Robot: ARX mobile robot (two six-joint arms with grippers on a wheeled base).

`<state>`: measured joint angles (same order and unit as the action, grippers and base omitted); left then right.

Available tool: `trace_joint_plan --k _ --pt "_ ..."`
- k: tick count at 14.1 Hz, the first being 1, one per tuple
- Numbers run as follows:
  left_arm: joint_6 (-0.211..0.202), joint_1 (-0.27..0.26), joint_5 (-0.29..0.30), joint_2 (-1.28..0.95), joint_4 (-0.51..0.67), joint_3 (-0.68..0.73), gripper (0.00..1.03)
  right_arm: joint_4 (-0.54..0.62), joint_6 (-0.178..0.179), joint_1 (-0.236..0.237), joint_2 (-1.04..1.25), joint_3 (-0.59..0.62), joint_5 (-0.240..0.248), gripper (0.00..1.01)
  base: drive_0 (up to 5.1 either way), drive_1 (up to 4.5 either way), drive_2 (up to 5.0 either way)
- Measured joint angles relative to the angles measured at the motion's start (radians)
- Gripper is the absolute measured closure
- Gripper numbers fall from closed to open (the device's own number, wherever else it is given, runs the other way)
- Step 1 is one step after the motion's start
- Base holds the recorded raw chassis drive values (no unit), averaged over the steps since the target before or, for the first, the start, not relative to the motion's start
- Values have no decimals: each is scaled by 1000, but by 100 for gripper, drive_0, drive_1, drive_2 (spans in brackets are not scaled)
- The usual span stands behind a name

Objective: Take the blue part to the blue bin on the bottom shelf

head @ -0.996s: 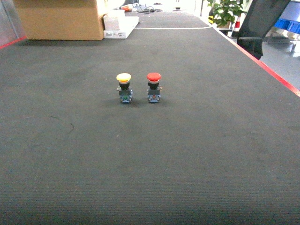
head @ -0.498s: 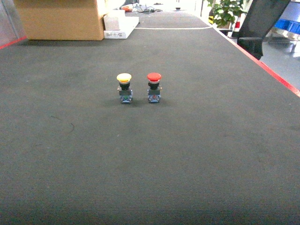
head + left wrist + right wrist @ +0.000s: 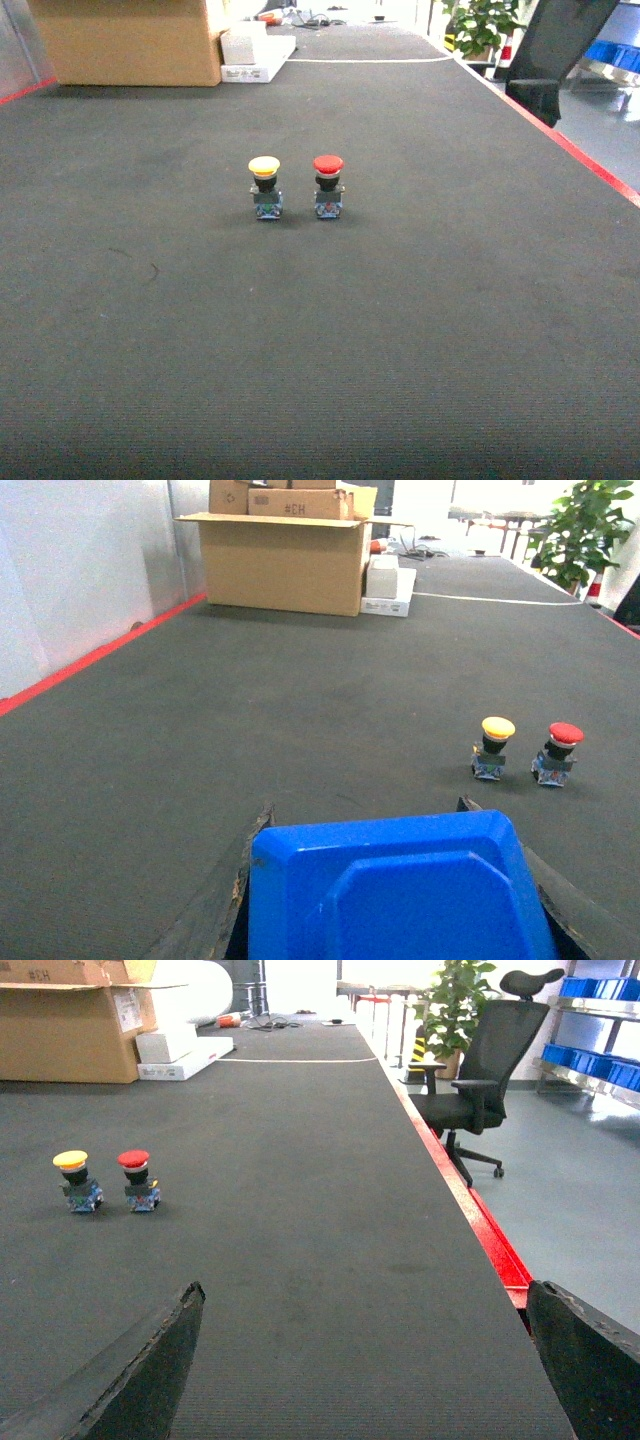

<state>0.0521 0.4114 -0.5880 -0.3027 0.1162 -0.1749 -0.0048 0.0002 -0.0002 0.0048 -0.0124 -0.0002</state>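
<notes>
Head view shows almost nothing altered over the last second; the two push-buttons, a yellow-capped button (image 3: 265, 187) and a red-capped button (image 3: 328, 186), stand upright just beside each other on the dark desk (image 3: 320, 340), exactly where they stood before, and no arm enters this view; I judge the robot is paused or only carrying, not picking. Left wrist view gives the task's thing: the blue part (image 3: 395, 890) sits clamped between the fingers of the left tool (image 3: 395, 900), low above the desk, so the pick looks done and the delivery is what remains. Right tool (image 3: 360, 1360) stands wide with nothing between its fingers. Neither a blue bin nor the bottom shelf can be made out for certain; blue trays (image 3: 590, 988) on a rack show far off on the right. Counted: two buttons; one blue part; one office chair (image 3: 485, 1070); one large cardboard box (image 3: 130, 40).
</notes>
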Motion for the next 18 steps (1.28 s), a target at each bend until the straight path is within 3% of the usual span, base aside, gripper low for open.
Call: trace_joint_plan --k 5,18 --pt "0 0 -1 3 3 0 59 -1 0 0 0 0 0 3 -13 -220 194" --pt "-1 0 -4 2 0 0 59 0 0 0 0 0 0 3 -175 -175 -175"
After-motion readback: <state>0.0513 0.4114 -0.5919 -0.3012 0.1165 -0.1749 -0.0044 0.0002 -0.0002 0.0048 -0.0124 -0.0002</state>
